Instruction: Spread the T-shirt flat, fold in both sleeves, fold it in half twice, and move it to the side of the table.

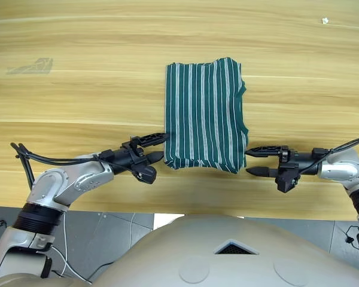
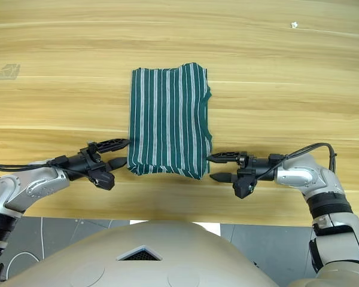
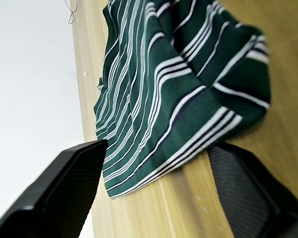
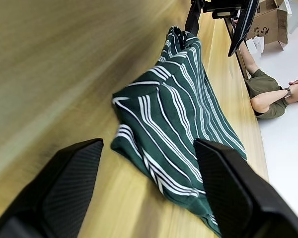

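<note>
A dark green T-shirt (image 1: 206, 115) with white stripes lies folded into a tall rectangle on the wooden table (image 1: 78, 95), sleeves tucked in. My left gripper (image 1: 158, 147) sits open at the shirt's near left corner, its fingers (image 3: 64, 193) spread on either side of that corner without closing on it. My right gripper (image 1: 253, 161) is open at the near right corner, its fingers spread on either side of the cloth (image 4: 174, 119). Both grippers rest low over the table near its front edge.
The table runs wide on both sides of the shirt, with bare wood to the left and right. A small white scrap (image 1: 325, 21) lies at the far right. The table's front edge (image 1: 185, 209) is just behind my grippers.
</note>
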Tool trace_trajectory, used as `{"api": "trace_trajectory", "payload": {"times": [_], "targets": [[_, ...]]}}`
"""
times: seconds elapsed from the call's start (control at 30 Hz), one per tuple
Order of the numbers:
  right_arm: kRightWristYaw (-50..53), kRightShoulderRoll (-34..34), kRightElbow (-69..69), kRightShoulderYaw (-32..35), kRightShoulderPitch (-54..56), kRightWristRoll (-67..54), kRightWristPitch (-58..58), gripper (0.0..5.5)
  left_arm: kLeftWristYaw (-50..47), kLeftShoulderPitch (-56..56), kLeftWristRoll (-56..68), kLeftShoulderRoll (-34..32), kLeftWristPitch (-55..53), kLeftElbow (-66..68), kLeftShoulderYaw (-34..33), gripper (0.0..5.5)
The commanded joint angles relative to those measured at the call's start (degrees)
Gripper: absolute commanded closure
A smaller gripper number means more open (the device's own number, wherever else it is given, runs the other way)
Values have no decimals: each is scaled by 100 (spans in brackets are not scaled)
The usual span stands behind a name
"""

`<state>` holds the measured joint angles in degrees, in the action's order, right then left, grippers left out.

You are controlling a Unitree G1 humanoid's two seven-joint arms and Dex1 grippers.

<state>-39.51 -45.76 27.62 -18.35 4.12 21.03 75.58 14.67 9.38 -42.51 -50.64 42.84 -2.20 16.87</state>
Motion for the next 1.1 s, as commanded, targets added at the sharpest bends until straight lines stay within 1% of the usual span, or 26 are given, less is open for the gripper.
{"api": "trace_trajectory", "payload": {"times": [0.03,0.17,0.33,0.43,0.63,0.73,0.9,1.0,1.03,1.1], "targets": [[191,43,237,-73,219,509,-203,211,286,166,-373,-94,-57,423,342,180],[407,59,332,-218,321,689,-312,211,321,145,-374,-114,-9,427,400,180],[553,42,248,-408,287,606,-460,321,339,111,-346,-106,25,417,478,289],[589,57,163,-534,259,534,-522,368,364,102,-322,-83,3,392,538,336],[613,18,62,-741,200,393,-635,494,420,161,-290,-58,-35,328,731,459],[596,3,34,-816,188,296,-690,548,490,206,-212,-35,-66,247,764,496],[583,-13,60,-882,189,132,-757,550,575,239,-159,-38,-106,191,783,545],[519,-58,80,-927,215,-87,-811,550,614,291,-49,-110,-137,158,716,548],[425,-87,56,-977,205,-360,-887,550,661,332,76,-157,-168,122,665,548],[-252,-254,-392,-1185,37,-1684,-1603,550,963,511,730,-310,-397,-86,493,548]]}}
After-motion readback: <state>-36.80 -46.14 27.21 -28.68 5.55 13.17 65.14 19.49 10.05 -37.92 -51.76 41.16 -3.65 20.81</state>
